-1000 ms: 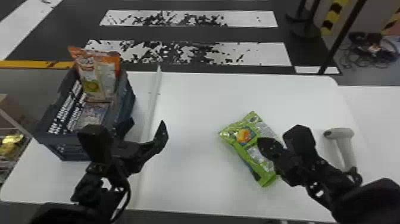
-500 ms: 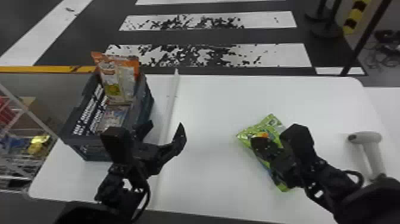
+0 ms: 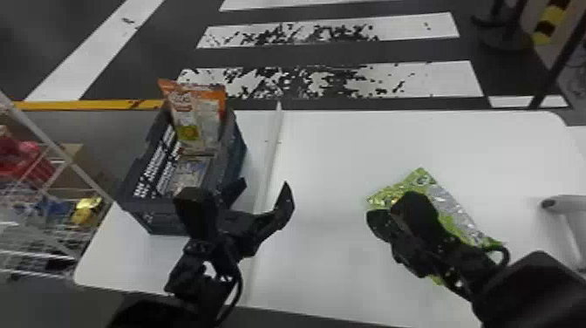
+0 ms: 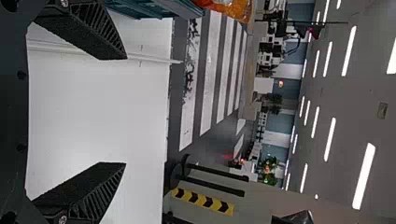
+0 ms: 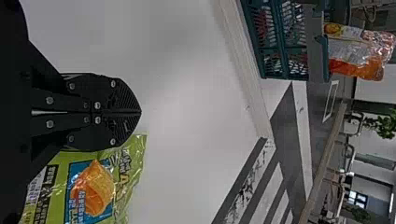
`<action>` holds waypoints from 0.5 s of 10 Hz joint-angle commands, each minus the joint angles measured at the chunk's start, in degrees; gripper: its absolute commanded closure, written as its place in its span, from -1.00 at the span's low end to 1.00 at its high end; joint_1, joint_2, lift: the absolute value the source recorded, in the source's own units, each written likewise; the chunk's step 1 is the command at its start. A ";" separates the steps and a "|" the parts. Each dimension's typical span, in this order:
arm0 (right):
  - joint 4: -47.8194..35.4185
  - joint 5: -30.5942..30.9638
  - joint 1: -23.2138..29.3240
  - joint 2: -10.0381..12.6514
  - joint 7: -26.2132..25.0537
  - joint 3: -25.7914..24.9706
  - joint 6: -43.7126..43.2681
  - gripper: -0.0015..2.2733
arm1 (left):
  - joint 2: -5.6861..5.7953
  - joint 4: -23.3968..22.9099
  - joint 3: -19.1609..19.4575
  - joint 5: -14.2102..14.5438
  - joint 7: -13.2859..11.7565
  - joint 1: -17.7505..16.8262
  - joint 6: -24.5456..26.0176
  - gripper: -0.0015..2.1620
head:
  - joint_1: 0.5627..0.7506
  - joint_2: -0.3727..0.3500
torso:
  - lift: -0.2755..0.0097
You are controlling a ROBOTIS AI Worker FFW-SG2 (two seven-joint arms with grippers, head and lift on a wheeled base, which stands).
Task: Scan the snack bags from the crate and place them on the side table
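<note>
A white table [image 3: 331, 261] spreads over a floor with worn white stripes, and in my head view a dark crate [image 3: 152, 220] sits at its left. An orange snack bag [image 3: 200, 117] stands up in the crate, with a silvery bag [image 3: 189, 172] lying nearer. My left gripper [image 3: 263, 186] hangs by the crate's near right side. A green snack bag [image 3: 455, 213] lies at the right, partly behind my right arm, with a white scanner [image 3: 567, 204] farther right. If I swing the left arm carelessly, I could catch the crate's rim and drag it.

In my left wrist view that gripper's two fingers stand well apart, nothing between them.

In my right wrist view the right gripper [image 5: 140, 112] has its fingers together on nothing, the green bag beside them; I can't tell whether they touch. Lowering them shut would probably push the bag along or crumple it; a slack, shiny film could also slip from a shallow pinch, or fold over the code and spoil the scan.
</note>
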 commanded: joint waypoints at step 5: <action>9.35 6.13 -5.83 1.17 -7.17 3.42 0.83 0.98 | -0.17 -0.18 0.00 -0.09 0.00 0.11 0.00 -0.94 | 0.41 0.50 | 0.36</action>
